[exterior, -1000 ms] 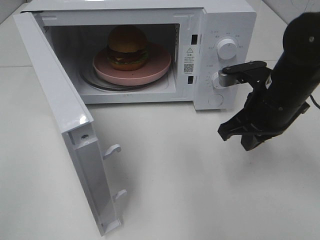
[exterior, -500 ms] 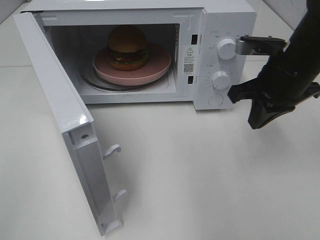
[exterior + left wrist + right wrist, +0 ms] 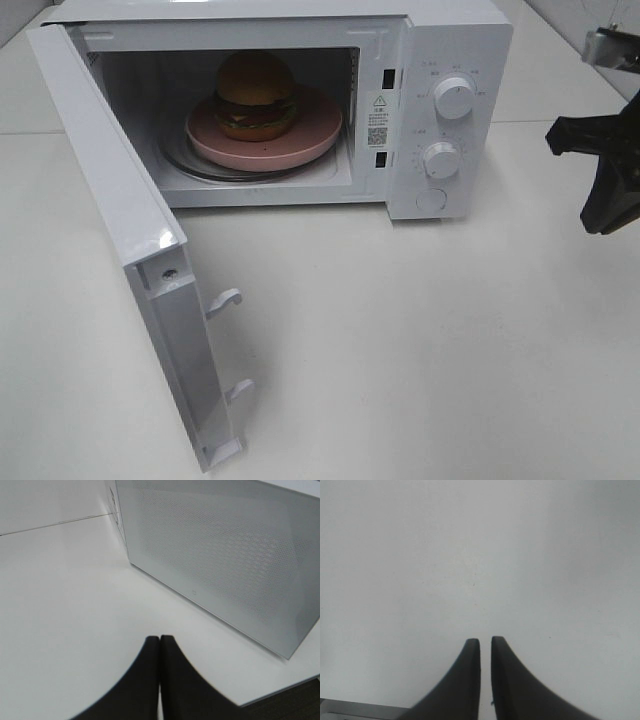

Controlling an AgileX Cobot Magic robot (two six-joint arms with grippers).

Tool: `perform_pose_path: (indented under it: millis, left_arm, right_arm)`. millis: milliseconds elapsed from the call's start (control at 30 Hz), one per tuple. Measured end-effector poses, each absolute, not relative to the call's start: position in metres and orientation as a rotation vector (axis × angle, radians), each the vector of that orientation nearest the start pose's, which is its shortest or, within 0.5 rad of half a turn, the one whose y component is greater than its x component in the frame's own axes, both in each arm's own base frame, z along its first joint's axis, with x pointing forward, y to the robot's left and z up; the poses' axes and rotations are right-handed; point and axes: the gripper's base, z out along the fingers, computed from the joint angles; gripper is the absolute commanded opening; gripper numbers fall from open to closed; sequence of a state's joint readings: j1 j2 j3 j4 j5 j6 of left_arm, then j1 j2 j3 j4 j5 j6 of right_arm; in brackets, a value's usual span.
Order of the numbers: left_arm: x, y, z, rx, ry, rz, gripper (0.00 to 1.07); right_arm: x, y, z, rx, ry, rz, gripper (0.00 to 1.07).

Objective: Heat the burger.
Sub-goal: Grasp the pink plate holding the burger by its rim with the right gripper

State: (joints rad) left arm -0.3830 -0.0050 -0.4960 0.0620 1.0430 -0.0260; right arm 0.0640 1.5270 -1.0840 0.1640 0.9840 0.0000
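Note:
The burger (image 3: 256, 94), with a golden-brown bun, sits on a pink plate (image 3: 315, 128) inside the open white microwave (image 3: 450, 40). The microwave door (image 3: 120, 230) stands swung wide to the left. My right gripper (image 3: 603, 220) hangs at the right edge of the high view, well clear of the microwave's two dials (image 3: 454, 98); in the right wrist view (image 3: 485, 641) its fingers are nearly together with nothing between them, over bare white table. My left gripper (image 3: 159, 639) is shut and empty, beside the outside of the door (image 3: 225, 560). The left arm is out of the high view.
The white table (image 3: 420, 350) spreads in front of the microwave. Two door latch hooks (image 3: 228, 298) stick out from the open door's edge. The table's edge shows in the left wrist view (image 3: 280, 690).
My right arm has drawn away from the microwave's control panel, moving right and up to the edge of the view. The burger, plate and door have not moved.

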Motion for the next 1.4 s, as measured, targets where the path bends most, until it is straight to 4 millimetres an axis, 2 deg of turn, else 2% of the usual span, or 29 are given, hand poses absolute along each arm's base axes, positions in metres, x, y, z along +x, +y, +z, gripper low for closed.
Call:
perform_pose_path:
  millis: [100,233,267,300,367,400,467,500,567,633,667,767,833,867,933,1033,1067,1100,1133,1200,1400]
  left_arm:
    - [-0.002,0.006,0.278,0.358,1.997,-0.185,0.0]
    - [-0.002,0.006,0.278,0.358,1.997,-0.185,0.0]
    - [-0.002,0.006,0.278,0.358,1.997,-0.185,0.0]
    - [-0.002,0.006,0.278,0.358,1.997,-0.185,0.0]
    - [-0.002,0.006,0.278,0.358,1.997,-0.185,0.0]
    - [-0.002,0.006,0.278,0.358,1.997,-0.185,0.0]
    - [-0.002,0.006,0.278,0.358,1.997,-0.185,0.0]
    - [-0.002,0.006,0.278,0.358,1.997,-0.185,0.0]
    - [-0.002,0.006,0.278,0.358,1.997,-0.185,0.0]
    - [-0.002,0.006,0.278,0.358,1.997,-0.185,0.0]
    - [-0.002,0.006,0.278,0.358,1.997,-0.185,0.0]
    - [-0.002,0.006,0.278,0.358,1.997,-0.185,0.0]
    - [-0.002,0.006,0.278,0.358,1.997,-0.185,0.0]
    - [-0.002,0.006,0.278,0.358,1.997,-0.185,0.0]
    - [-0.002,0.006,0.278,0.358,1.997,-0.185,0.0]
    - [-0.002,0.006,0.278,0.358,1.997,-0.185,0.0]
    - [-0.002,0.006,0.278,0.358,1.997,-0.185,0.0]
    - [-0.002,0.006,0.278,0.358,1.997,-0.185,0.0]
    - [-0.002,0.006,0.278,0.358,1.997,-0.185,0.0]
    - [-0.002,0.006,0.278,0.358,1.997,-0.185,0.0]
    - [-0.002,0.006,0.278,0.358,1.997,-0.185,0.0]
  right_arm:
    - [0.283,0.031,0.264,0.012,2.866,0.226,0.15]
    - [0.281,0.031,0.269,0.0,2.847,0.23,0.22]
    - [0.282,0.031,0.269,-0.007,2.843,0.236,0.3]
    - [0.282,0.031,0.269,-0.007,2.843,0.236,0.3]
    - [0.283,0.038,0.269,-0.068,2.818,0.267,0.42]
    - [0.283,0.038,0.269,-0.068,2.818,0.267,0.42]
    - [0.283,0.055,0.271,-0.206,2.771,0.309,0.54]
    - [0.283,0.055,0.271,-0.206,2.771,0.309,0.54]
    - [0.281,0.089,0.274,-0.442,2.676,0.338,0.65]
    - [0.28,0.096,0.274,-0.494,2.653,0.339,0.66]
    - [0.276,0.113,0.275,-0.612,2.596,0.342,0.66]
    - [0.274,0.12,0.276,-0.662,2.571,0.342,0.66]
    - [0.266,0.15,0.276,-0.868,2.491,0.351,0.65]
    - [0.266,0.15,0.276,-0.868,2.491,0.351,0.65]
    - [0.266,0.169,0.27,-0.996,2.458,0.352,0.65]
    - [0.266,0.176,0.267,-1.045,2.447,0.351,0.65]
    - [0.266,0.189,0.263,-1.128,2.422,0.352,0.65]
    - [0.268,0.202,0.258,-1.194,2.394,0.35,0.65]
    - [0.268,0.202,0.258,-1.194,2.394,0.35,0.65]
    - [0.273,0.218,0.252,-1.282,2.328,0.325,0.64]
    - [0.29,0.24,0.244,-1.392,2.153,0.218,0.64]
